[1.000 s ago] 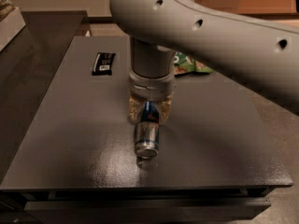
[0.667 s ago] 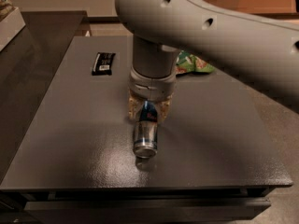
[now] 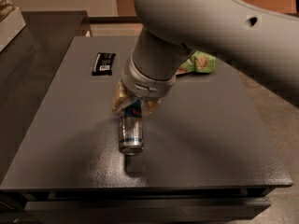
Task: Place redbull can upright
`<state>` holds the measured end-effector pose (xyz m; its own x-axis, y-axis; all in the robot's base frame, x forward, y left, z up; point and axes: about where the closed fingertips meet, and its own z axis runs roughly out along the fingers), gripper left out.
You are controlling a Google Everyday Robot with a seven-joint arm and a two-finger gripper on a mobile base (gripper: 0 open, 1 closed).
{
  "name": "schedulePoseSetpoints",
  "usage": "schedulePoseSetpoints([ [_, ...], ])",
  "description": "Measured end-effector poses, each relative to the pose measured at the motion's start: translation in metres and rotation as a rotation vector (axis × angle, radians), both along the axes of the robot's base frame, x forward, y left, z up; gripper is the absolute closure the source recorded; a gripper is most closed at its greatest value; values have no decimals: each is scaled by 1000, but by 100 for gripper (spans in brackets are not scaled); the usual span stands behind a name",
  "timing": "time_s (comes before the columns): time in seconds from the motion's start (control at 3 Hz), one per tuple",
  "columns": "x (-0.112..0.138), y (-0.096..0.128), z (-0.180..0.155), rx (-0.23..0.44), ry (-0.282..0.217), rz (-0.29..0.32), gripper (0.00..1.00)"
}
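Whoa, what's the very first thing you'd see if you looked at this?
The huge grey robot arm sweeps in from the top right and fills much of the view. Its hand is down near the middle of the dark table, closed around the far end of a blue and silver can that is not upright, its shiny end pointing toward the camera. Behind them lie a green bag and a flat black wrapper.

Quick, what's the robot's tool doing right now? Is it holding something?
The tool is closed on the redbull can, low over the middle of the table.
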<state>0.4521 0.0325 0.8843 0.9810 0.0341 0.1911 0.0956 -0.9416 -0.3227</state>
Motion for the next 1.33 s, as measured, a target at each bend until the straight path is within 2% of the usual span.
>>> schedulePoseSetpoints([
  [0.67,2,0,5,-27,-18,8,100],
  [1.33,32,-7,28,-63,-198,90,100],
])
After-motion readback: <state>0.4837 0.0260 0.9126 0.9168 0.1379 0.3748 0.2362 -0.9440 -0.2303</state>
